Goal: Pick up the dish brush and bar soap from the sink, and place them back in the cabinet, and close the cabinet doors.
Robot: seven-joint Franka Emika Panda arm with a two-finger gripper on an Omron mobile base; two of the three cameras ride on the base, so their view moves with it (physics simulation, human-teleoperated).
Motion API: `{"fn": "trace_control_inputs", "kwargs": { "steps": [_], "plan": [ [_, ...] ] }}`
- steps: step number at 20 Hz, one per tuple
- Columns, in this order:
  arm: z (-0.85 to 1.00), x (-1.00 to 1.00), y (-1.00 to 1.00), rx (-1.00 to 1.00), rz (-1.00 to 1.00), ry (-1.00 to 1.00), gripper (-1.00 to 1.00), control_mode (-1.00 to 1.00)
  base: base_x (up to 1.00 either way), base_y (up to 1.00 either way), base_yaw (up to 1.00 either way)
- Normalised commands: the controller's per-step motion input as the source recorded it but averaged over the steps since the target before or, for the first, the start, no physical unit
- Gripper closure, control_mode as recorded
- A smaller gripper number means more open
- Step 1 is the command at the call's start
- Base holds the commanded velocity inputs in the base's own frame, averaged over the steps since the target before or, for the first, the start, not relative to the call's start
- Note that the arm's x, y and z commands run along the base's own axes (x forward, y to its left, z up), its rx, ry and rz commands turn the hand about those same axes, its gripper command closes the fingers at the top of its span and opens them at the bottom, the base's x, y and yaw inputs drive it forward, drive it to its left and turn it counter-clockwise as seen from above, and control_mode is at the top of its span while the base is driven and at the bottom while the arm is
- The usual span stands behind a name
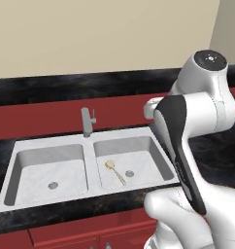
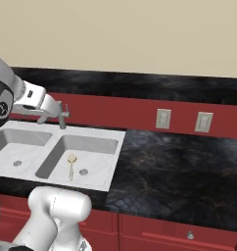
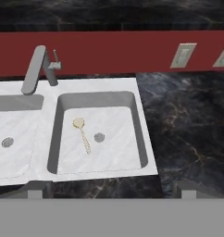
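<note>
Pale-yellow brush [image 3: 82, 134], thin with a small round whitish head, lies flat in the right basin of the marble sink [image 3: 95, 88] beside its drain [image 3: 99, 137]; claw [image 3: 109, 190] spread wide, empty.

White marble-look double-basin sink [image 2: 115, 147] sits in a black counter [image 2: 179, 166]. Dish brush [image 2: 71, 165] lies flat in the right basin, head toward the back wall, just left of the round drain [image 2: 83, 172]. Grey faucet [image 2: 61, 117] stands behind the divider. Two wall outlets [image 2: 163, 118] are mounted on the red backsplash [image 2: 115, 112].
</note>
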Motion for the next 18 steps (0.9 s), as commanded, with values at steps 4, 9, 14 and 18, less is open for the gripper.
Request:
{"fn": "trace_control_inputs", "kwargs": {
  "steps": [4,9,14,18],
  "plan": [
    [-0.26,0.30,0.13,0.06,0.07,0.00,-1.00,-1.00,0.00,0.00,0.00],
    [-0.39,0.22,0.02,0.06,0.10,0.01,-1.00,-1.00,0.00,0.00,0.00],
    [-0.37,0.15,0.03,0.04,0.11,0.07,-1.00,-1.00,0.00,0.00,0.00],
    [-0.32,0.04,0.04,0.04,0.09,0.11,-1.00,-1.00,0.00,0.00,0.00]
  ]
}}
